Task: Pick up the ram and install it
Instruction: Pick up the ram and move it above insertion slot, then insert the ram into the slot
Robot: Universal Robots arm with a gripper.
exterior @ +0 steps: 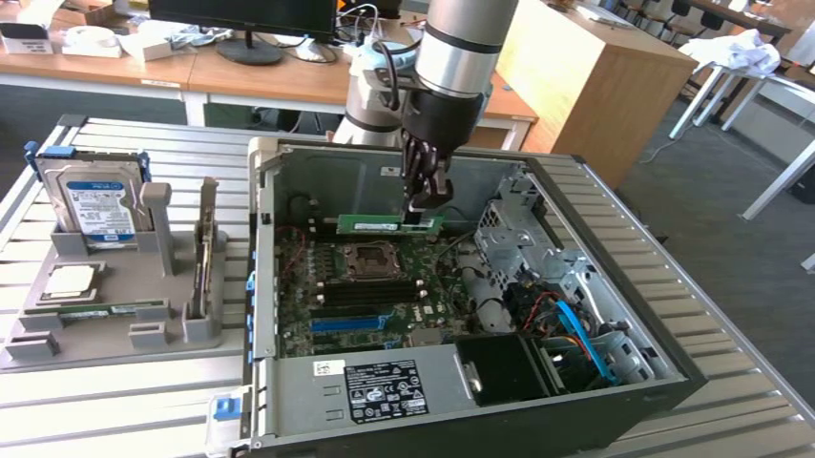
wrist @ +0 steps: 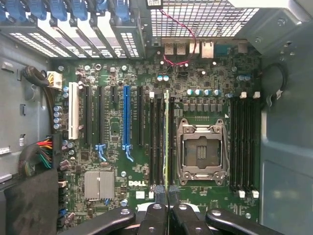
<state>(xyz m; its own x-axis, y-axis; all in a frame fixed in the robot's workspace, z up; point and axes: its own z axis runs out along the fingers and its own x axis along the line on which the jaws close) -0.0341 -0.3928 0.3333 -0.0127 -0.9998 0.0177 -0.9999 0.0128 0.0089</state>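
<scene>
The ram (exterior: 377,225), a narrow green stick with a pale label, hangs level over the motherboard (exterior: 334,310) inside the open computer case (exterior: 662,355). My gripper (exterior: 426,216) is shut on its end nearer the exterior view's right, pointing straight down. In the wrist view the ram (wrist: 167,137) shows edge-on as a thin line between my gripper's (wrist: 167,196) black fingers (wrist: 155,214). It runs lengthwise along the dark memory slots (wrist: 157,142) beside the empty processor socket (wrist: 202,152). I cannot tell whether it touches a slot.
A grey holder (exterior: 121,339) on the exterior view's left carries a blue-labelled hard drive (exterior: 95,205), a square silver processor chip (exterior: 71,280) and a thin green strip (exterior: 109,308). A drive cage (exterior: 522,239), cables and the power supply (exterior: 369,386) crowd the case.
</scene>
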